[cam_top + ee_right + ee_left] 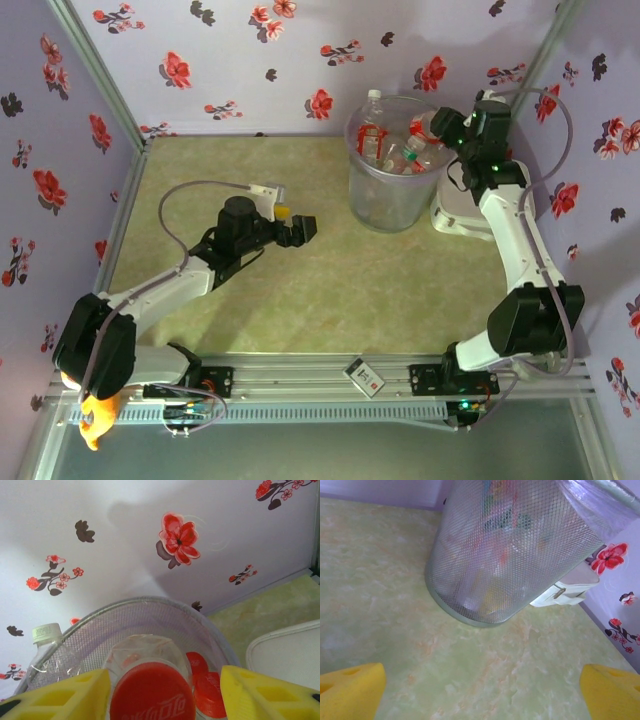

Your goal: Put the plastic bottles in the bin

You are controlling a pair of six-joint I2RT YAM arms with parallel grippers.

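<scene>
Right gripper (162, 680) above the mouth of the bin (150, 602), fingers spread a little wider than the red-capped bottle (150, 692) between them, a gap visible on one side. More plastic bottles (405, 150) heaped inside, a white-capped one (47, 635) standing at the rim. Left gripper (482, 685) wide open and empty, low over the bench (380, 605), facing the bin's base. White lid-like object (452, 218) just beside the bin.

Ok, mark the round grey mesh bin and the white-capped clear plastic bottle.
round grey mesh bin (485, 570), left wrist view, side wall
white-capped clear plastic bottle (46, 632), right wrist view, its cap
</scene>
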